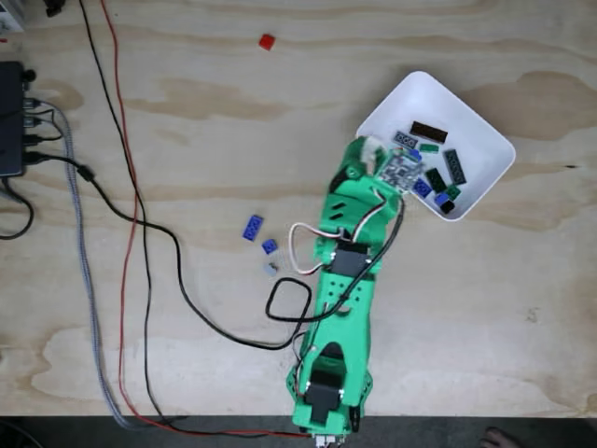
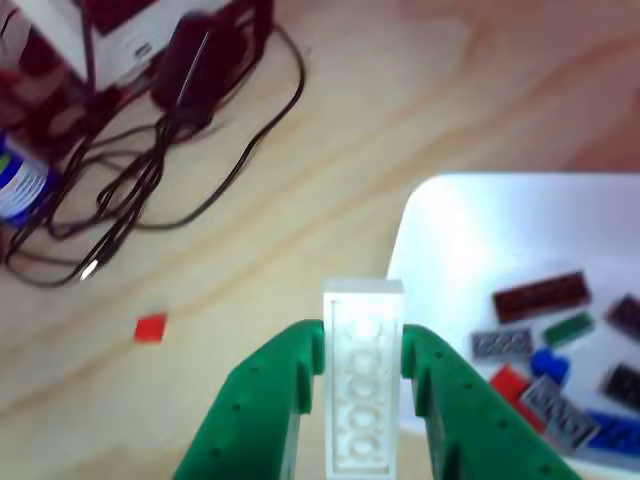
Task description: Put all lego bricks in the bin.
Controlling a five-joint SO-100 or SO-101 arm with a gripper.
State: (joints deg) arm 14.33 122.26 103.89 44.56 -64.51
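**brickfan:** How far along are you?

**me:** Going left to right in the fixed view: cables and a black box at the left edge, not my problem. A red brick sits alone near the top of the frame, well away from everything. Left of centre there's a little cluster on the table: a blue plate, a smaller blue brick and a grey bit just below it. Those four are what's left, I reckon. Then my arm, and the bin at the upper right with roughly eight or nine pieces already in it: brown, green, grey, blue, black.

**brickfan:** And the claw?

**me:** My claw is closed snug on a white plate, one finger on each long side, hollow underside facing the camera. In the other view it's right at the bin's near-left edge, so I'd guess this one is about to get dropped in.

**brickfan:** Anything you can't make out?

**me:** Plenty. From above, my wrist covers the bin's lower-left corner, so I can't count what's under it. The close-up is blurry, and the bin runs off the right edge, cutting off the pieces there. I can't tell whether the plate is over the rim or just short of it.
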